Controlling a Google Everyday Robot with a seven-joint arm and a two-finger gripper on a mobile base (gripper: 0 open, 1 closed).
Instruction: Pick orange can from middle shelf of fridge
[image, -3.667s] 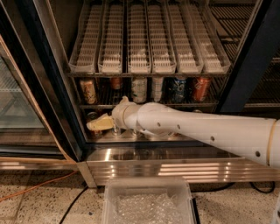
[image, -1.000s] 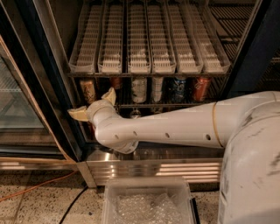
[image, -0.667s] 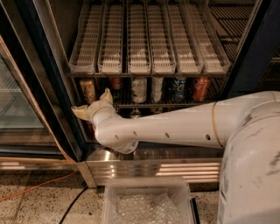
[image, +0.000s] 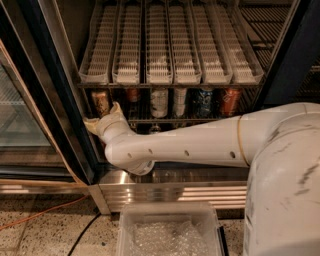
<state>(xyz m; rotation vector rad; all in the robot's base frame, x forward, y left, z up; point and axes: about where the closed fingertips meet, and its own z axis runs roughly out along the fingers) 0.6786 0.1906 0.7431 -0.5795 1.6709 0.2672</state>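
Gripper (image: 102, 115), its two tan tips spread wide, sits at the left end of the middle shelf (image: 200, 120) of the fridge (image: 170, 192), just below the orange can (image: 100, 102). That can stands upright, long axis vertical, leftmost in its row. Seconds ago the gripper was lower and further right; the can has not moved

Cream gripper (image: 102, 118) — by tan orange can (image: 100, 102)
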